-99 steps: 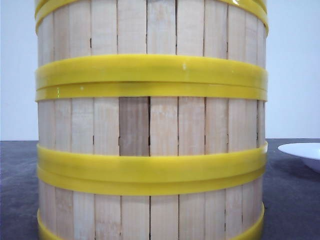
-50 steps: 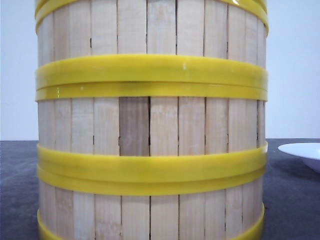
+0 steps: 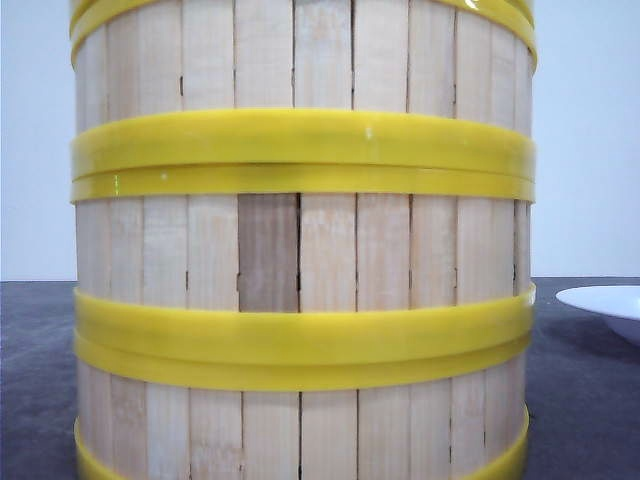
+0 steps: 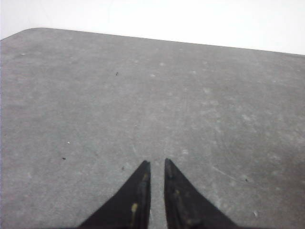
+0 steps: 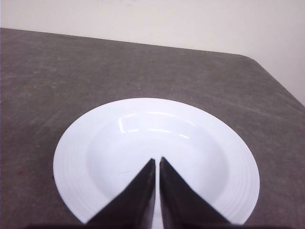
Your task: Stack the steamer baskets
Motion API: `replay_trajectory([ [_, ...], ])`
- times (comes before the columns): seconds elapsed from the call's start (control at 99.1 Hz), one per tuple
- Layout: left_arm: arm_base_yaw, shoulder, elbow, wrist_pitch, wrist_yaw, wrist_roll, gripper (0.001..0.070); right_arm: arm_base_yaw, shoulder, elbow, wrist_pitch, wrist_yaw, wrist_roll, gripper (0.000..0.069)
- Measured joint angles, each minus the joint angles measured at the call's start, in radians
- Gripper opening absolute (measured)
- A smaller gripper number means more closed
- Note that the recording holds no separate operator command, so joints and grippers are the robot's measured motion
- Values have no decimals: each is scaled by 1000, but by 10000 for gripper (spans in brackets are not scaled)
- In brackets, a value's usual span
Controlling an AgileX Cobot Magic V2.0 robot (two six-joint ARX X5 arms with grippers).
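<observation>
The steamer baskets stand stacked in one column, filling the front view close to the camera. Pale wooden slats alternate with thick yellow rims, and three tiers show. No gripper appears in that view. In the left wrist view my left gripper hangs over bare grey table with its fingers nearly together and nothing between them. My right gripper is shut and empty above a white plate. Neither wrist view shows a basket.
The white plate's rim pokes in at the right of the front view, beside the stack. The grey table ends at a rounded far corner against a white wall in both wrist views.
</observation>
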State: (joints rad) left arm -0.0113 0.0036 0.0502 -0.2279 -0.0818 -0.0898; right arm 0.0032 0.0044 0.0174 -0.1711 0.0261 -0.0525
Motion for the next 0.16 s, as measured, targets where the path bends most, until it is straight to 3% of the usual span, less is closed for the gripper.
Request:
replay_trajectory([
  [0.162, 0, 0, 0, 0, 0, 0, 25, 0, 0, 0, 0, 0, 0, 9],
])
